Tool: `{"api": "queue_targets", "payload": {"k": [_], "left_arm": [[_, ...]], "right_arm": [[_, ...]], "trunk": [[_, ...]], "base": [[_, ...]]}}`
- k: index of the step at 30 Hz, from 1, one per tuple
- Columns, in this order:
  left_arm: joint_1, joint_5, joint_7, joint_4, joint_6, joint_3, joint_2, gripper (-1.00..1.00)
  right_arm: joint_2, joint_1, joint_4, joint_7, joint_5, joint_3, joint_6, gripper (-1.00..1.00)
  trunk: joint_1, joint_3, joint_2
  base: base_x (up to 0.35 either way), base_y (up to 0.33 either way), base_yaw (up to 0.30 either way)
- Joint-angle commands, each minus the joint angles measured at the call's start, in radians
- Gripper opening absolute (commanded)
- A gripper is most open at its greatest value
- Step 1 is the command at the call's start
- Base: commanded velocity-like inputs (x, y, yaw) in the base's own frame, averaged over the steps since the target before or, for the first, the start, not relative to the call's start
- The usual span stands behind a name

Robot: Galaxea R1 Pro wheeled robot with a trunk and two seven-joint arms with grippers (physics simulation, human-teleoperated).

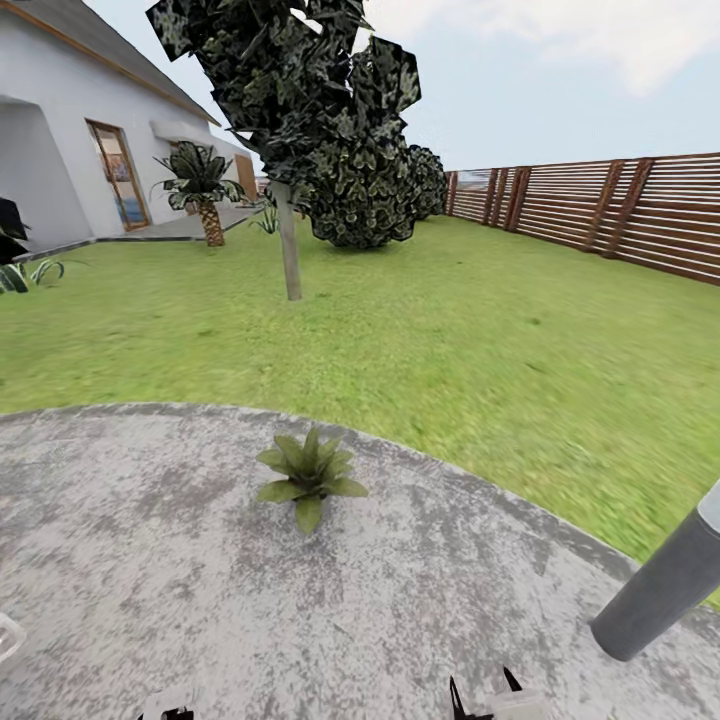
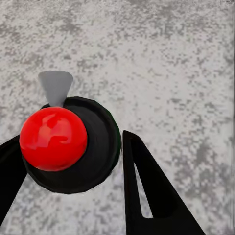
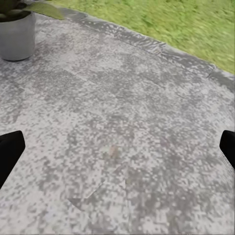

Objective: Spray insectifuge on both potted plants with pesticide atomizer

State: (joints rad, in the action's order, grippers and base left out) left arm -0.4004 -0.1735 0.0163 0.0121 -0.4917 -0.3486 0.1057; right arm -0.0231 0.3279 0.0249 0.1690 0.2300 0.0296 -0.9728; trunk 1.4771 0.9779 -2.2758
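The pesticide atomizer (image 2: 95, 147) shows from above in the left wrist view: a round black body with a red ball on top and a light grey spout. My left gripper (image 2: 71, 139) is shut on it, one black finger on each side, over the grey patio (image 1: 150, 560). One potted plant (image 1: 310, 475), a rosette of pointed green leaves, stands on the patio straight ahead; its grey pot (image 3: 17, 34) appears in the right wrist view. My right gripper (image 3: 117, 156) hangs open above bare paving, its tips (image 1: 485, 700) at the head view's lower edge.
A grey bollard (image 1: 665, 590) leans in at the right, on the patio's edge. Lawn (image 1: 480, 350) stretches beyond to a brown slatted fence (image 1: 620, 210). A thin-trunked tree (image 1: 290, 240), a dark bush, a palm (image 1: 205, 195) and a white house (image 1: 60, 150) stand further off. Spiky leaves (image 1: 30, 272) show far left.
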Motion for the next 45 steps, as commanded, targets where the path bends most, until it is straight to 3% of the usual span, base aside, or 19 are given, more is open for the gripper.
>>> {"api": "queue_targets", "payload": {"k": [1,11,22,24,25,26,28,30,32,35,38,40,42,44,45], "left_arm": [[-0.001,-0.011,0.002,-0.001,-0.004,-0.008,0.000,-1.00],[-0.001,-0.011,0.002,-0.001,-0.004,-0.009,0.000,-1.00],[-0.001,-0.012,0.000,0.001,-0.004,-0.007,0.000,-1.00],[-0.013,-0.087,-0.013,0.013,0.003,0.030,0.003,-1.00],[-0.037,-0.248,-0.082,0.023,0.042,0.124,0.002,-1.00],[-0.059,-0.285,-0.136,0.035,0.079,0.138,0.004,-1.00],[-0.085,-0.317,-0.231,0.056,0.138,0.146,0.009,-1.00],[-0.118,-0.361,-0.412,0.107,0.226,0.153,0.021,-1.00],[-0.134,-0.422,-0.573,0.170,0.292,0.157,0.034,-1.00],[-0.142,-0.536,-0.788,0.296,0.385,0.159,0.041,-1.00],[-0.145,-0.618,-0.951,0.396,0.475,0.160,0.041,-1.00],[-0.145,-0.657,-1.005,0.434,0.494,0.160,0.041,-1.00],[-0.146,-0.745,-1.088,0.482,0.507,0.161,0.037,-1.00],[-0.146,-0.810,-1.142,0.527,0.526,0.160,0.030,-1.00],[-0.146,-0.818,-1.148,0.535,0.537,0.160,0.029,-1.00]], "right_arm": [[0.000,0.000,0.000,0.010,0.008,0.003,0.000,1.00],[0.000,0.000,0.000,0.010,0.008,0.003,0.000,1.00],[0.000,0.000,0.000,0.010,0.008,0.002,-0.001,1.00],[0.001,0.000,0.008,0.008,0.018,0.012,0.022,1.00],[0.005,0.000,0.097,0.003,0.129,0.096,0.203,1.00],[0.002,0.001,0.152,-0.015,0.174,0.117,0.278,1.00],[-0.002,0.005,0.239,-0.096,0.222,0.130,0.392,1.00],[-0.005,0.028,0.386,-0.322,0.253,0.137,0.580,1.00],[-0.006,0.055,0.491,-0.507,0.261,0.138,0.697,1.00],[-0.008,0.109,0.577,-0.680,0.265,0.140,0.797,1.00],[-0.025,0.189,0.594,-0.829,0.267,0.142,0.870,1.00],[-0.029,0.209,0.597,-0.893,0.268,0.141,0.884,1.00],[-0.033,0.220,0.600,-0.935,0.268,0.142,0.892,1.00],[-0.034,0.222,0.608,-0.945,0.268,0.142,0.894,1.00],[-0.034,0.222,0.611,-0.946,0.268,0.142,0.894,1.00]], "trunk": [[0.000,0.001,0.000],[0.000,0.001,0.000],[0.000,0.001,0.000],[0.000,0.001,0.000],[0.000,0.001,0.000],[0.000,0.001,0.000],[0.000,0.001,0.000],[0.000,0.001,0.000],[0.000,0.001,0.000],[0.000,0.001,0.000],[0.000,0.001,0.000],[0.000,0.001,0.000],[0.000,0.001,0.000],[0.000,0.001,0.000],[0.000,0.001,0.000]], "base": [[0.278,-0.165,0.200],[0.251,-0.172,0.263],[0.010,-0.016,0.153],[0.000,0.000,0.000],[0.000,0.000,0.000],[0.000,0.000,0.000],[0.000,0.000,0.000],[0.000,0.000,0.000],[0.000,0.000,0.000],[0.000,0.000,0.000],[0.000,0.000,0.000],[0.000,0.000,0.000],[0.000,0.000,0.000],[0.000,0.000,0.000],[0.000,0.000,0.000]]}}
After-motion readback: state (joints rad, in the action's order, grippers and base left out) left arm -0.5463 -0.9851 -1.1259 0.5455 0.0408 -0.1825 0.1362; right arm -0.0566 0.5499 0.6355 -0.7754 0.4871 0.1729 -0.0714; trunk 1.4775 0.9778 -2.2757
